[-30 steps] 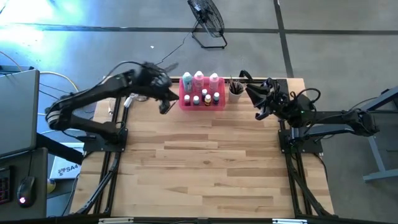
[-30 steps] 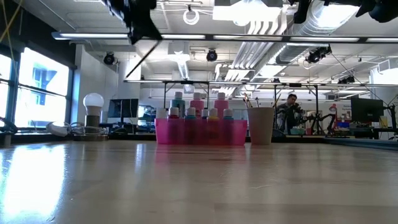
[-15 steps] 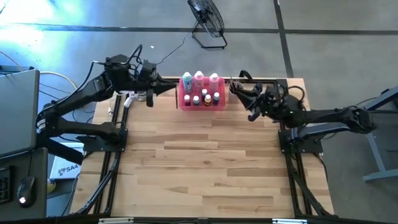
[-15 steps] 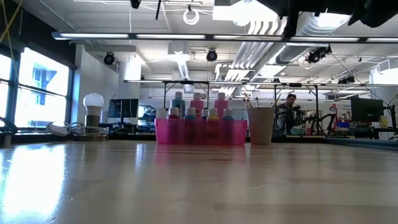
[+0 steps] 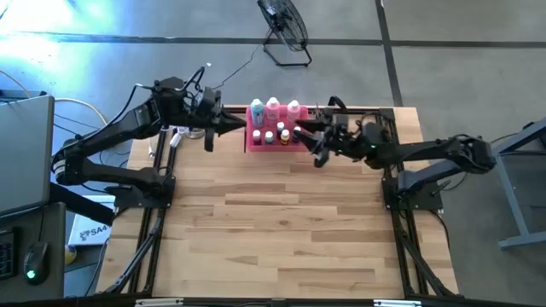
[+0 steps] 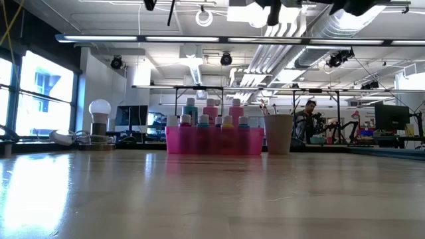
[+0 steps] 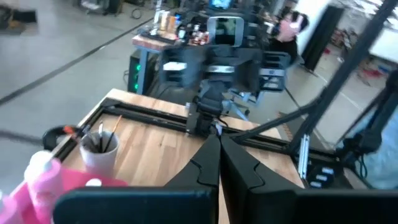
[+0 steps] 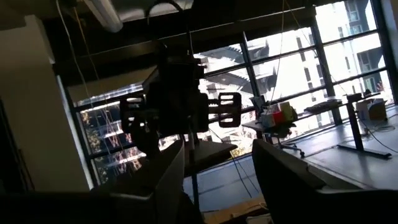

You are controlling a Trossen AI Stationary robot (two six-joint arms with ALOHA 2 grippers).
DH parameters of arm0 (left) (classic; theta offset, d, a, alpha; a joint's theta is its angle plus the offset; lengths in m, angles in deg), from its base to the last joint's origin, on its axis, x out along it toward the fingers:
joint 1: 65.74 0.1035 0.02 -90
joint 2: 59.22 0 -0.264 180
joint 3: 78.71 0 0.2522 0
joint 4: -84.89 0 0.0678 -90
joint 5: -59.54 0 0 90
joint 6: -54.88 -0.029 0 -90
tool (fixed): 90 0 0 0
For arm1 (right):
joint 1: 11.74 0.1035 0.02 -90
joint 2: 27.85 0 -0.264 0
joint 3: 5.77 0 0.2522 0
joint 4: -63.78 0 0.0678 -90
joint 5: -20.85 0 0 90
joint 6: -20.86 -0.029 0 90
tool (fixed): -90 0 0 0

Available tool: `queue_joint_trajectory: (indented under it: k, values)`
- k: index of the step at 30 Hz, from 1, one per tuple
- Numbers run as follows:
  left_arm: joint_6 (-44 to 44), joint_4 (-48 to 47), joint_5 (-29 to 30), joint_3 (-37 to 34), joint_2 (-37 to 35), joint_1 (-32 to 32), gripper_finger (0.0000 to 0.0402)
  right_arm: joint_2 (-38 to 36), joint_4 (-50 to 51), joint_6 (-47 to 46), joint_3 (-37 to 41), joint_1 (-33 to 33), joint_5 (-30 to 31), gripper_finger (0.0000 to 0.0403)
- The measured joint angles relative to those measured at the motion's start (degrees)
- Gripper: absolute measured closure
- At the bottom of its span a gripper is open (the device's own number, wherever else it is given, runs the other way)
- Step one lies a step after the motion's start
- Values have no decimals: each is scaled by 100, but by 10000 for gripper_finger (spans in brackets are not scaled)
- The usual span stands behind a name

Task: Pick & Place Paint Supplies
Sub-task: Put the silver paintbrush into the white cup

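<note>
The paint supplies stand in a bright pink tray (image 5: 275,143) at the table's far edge. They are three tall white-capped bottles (image 5: 273,107) in the back row and several tiny bottles (image 5: 283,135) in front. Brown brushes (image 7: 104,138) stand in a pale cup (image 6: 278,133) to the right of the tray. My left gripper (image 5: 236,126) hangs shut and level, just to the left of the tray and above it; a thin dark stick hangs from its fingertips (image 7: 217,155). My right gripper (image 5: 305,136) is open and empty (image 8: 217,168). It hovers high over the cup and the tray's right end, hiding the cup in the high view.
The wide wooden tabletop (image 5: 281,222) spreads from the tray to the near edge. Black frame rails (image 5: 158,162) run down both sides of the table. Behind the table stand a floor fan (image 5: 286,26), desks, and a person (image 6: 310,116) far off in the room.
My left gripper has risen and tipped up to level, drawing back a little to the left of the tray. My right gripper has swept toward the table's left, from right of the cup to above the cup and the tray's right end. The tray, bottles and cup have stayed put.
</note>
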Motion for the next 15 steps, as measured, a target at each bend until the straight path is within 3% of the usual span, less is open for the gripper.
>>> queue_joint_trajectory:
  k: [5,10,15]
  values:
    - [-252,10,145,0,-9,-378,401,763,47,-44,-610,-13,-234,201]
    - [-269,8,490,0,-9,-639,401,1389,49,67,-1153,-7,-853,206]
    - [-268,8,455,0,-9,-659,401,1817,191,67,-1584,-11,-1211,213]
